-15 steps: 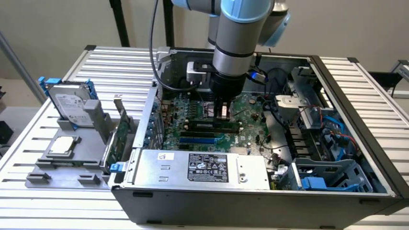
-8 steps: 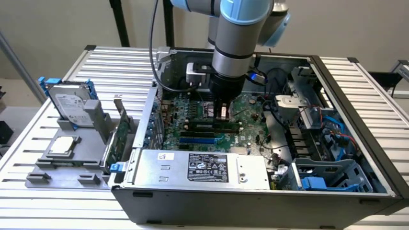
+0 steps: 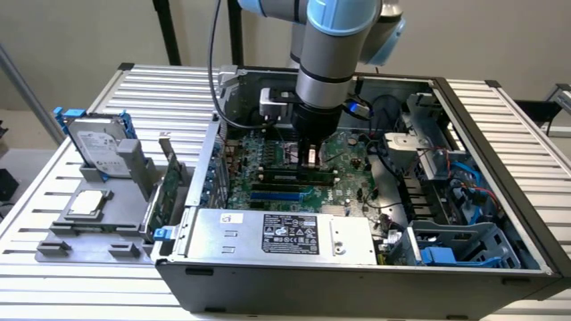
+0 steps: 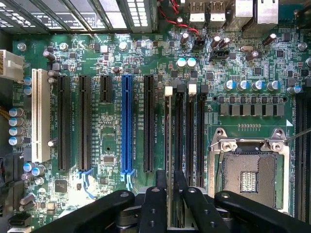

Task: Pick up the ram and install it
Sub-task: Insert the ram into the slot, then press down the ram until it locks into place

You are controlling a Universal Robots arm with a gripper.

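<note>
Wrist view: the gripper (image 4: 167,194) hangs low over the motherboard (image 4: 112,121), its black fingers (image 4: 154,204) a little apart astride a memory slot (image 4: 170,145); the ram (image 4: 168,160) appears to sit edge-on in that slot between them, though whether they touch it I cannot tell. Exterior view: the arm reaches into the open computer case (image 3: 499,200), where the power supply (image 3: 285,234) bears a label too small to read.

So the open PC case (image 3: 499,221) sits on the tabletop (image 3: 134,87), motherboard (image 3: 285,154) flat inside it. Power supply (image 3: 285,234) is in the case's near edge. On the exterior view's left, beside the case, there's a holder (image 3: 89,234) with a hard drive (image 3: 98,147) standing in it.
</note>
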